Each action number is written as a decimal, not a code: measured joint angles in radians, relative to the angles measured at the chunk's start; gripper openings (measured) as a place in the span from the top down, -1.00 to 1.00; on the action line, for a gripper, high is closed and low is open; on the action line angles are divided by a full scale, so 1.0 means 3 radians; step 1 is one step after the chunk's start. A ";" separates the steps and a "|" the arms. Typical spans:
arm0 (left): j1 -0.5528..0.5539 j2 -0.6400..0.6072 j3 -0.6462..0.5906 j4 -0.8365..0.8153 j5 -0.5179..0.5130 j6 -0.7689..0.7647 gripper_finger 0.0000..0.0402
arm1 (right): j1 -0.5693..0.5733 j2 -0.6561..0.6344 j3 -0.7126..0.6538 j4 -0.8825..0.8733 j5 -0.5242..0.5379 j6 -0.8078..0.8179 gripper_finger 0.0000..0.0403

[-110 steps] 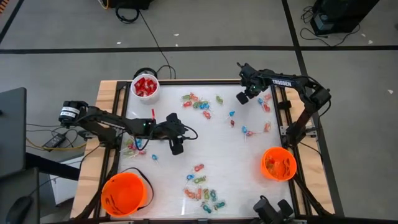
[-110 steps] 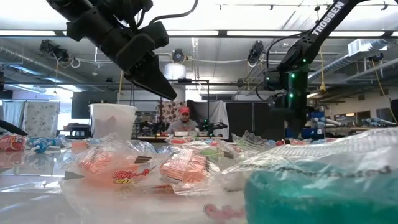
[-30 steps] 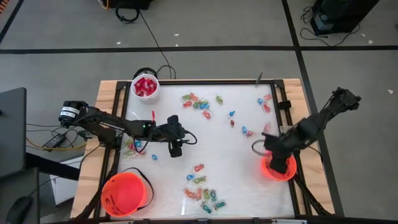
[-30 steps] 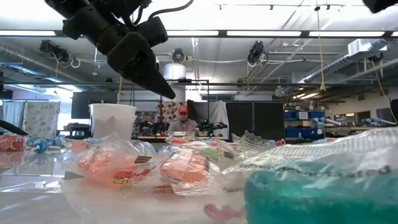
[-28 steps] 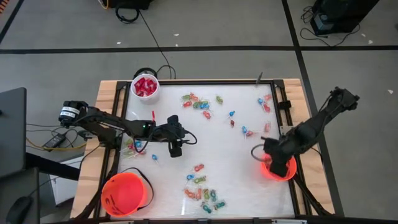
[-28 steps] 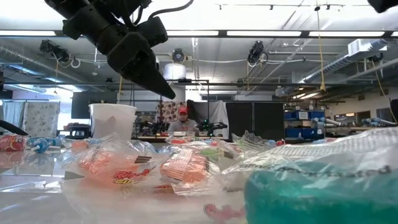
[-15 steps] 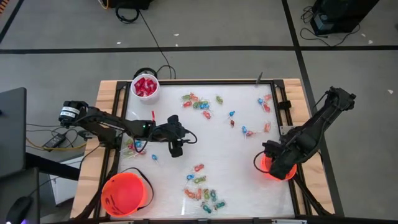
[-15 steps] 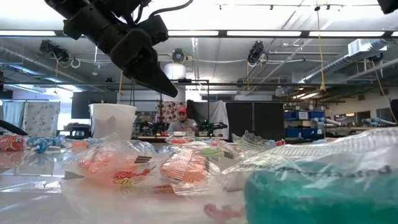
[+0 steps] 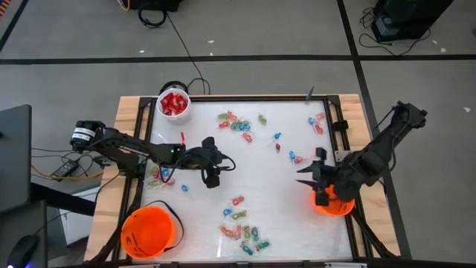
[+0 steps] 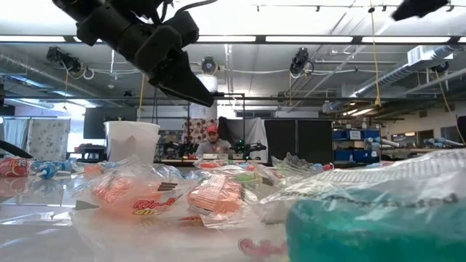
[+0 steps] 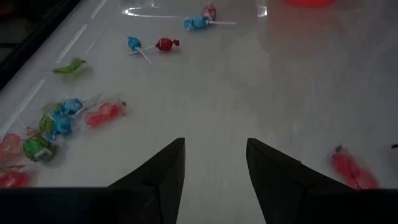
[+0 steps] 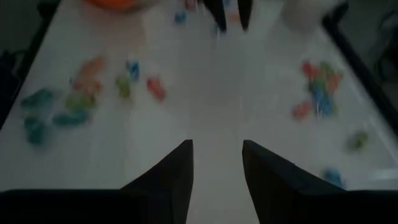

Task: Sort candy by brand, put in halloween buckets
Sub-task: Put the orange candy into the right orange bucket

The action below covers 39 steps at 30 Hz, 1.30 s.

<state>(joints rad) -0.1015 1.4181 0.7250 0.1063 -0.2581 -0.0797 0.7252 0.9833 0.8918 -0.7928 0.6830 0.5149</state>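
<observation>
At the table's left front corner an orange bucket stands, black handle on it, nothing on the table touching it. Back left corner: white cup-like pail full of red packets. Left gripper hangs over the left-centre of the white tabletop, fingers parted with bare table showing between them, holding nothing; a few wrapped sweets lie beside its arm near the left edge. Centre back: cluster of pink, green and blue wrapped pieces. Centre front: another pile of mixed candy, with a couple of pieces just behind it. Right of centre, scattered lollipops and a few pieces near the right back edge. Right gripper sits just beside the second orange bucket at the right edge, reaching toward table centre, fingers apart, empty. The arm covers part of that bucket.
</observation>
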 joint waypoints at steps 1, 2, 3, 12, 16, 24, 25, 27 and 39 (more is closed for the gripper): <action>-0.0003 0.0000 0.0000 -0.0015 -0.0001 -0.0004 0.12 | -0.0069 -0.0054 -0.0126 0.0237 0.0005 -0.0166 0.27; -0.0004 0.0000 0.0000 -0.0023 0.0000 -0.0005 0.12 | -0.0140 -0.0126 -0.0276 0.0521 0.0005 -0.0323 0.27; -0.0006 0.0000 0.0000 -0.0026 0.0000 -0.0006 0.12 | -0.0213 -0.0210 -0.0448 0.0816 0.0002 -0.0471 0.28; -0.0011 0.0000 0.0000 -0.0049 0.0000 -0.0008 0.12 | -0.1109 -0.1052 -0.1921 0.3547 -0.1046 -0.1268 0.28; -0.0011 0.0000 0.0000 -0.0051 0.0000 -0.0011 0.12 | -0.1514 -0.1018 -0.2150 0.3856 -0.1569 -0.1257 0.28; -0.0011 0.0000 0.0000 -0.0019 -0.0001 -0.0012 0.12 | -0.2216 -0.0945 -0.2255 0.4250 -0.2221 -0.1454 0.28; -0.0011 0.0000 0.0000 -0.0030 -0.0001 -0.0011 0.12 | -0.2271 -0.0945 -0.2255 0.4278 -0.2280 -0.1453 0.28; -0.0011 0.0000 0.0000 -0.0044 -0.0001 -0.0011 0.12 | -0.2354 -0.0945 -0.2255 0.4317 -0.2348 -0.1440 0.28; -0.0008 0.0000 0.0000 -0.0064 -0.0001 0.0004 0.12 | -0.2389 -0.0944 -0.2255 0.4328 -0.2346 -0.0934 0.28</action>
<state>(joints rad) -0.1040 1.4181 0.7250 0.0871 -0.2584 -0.0784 0.0085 0.7002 0.2153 0.5056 -0.0208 0.2348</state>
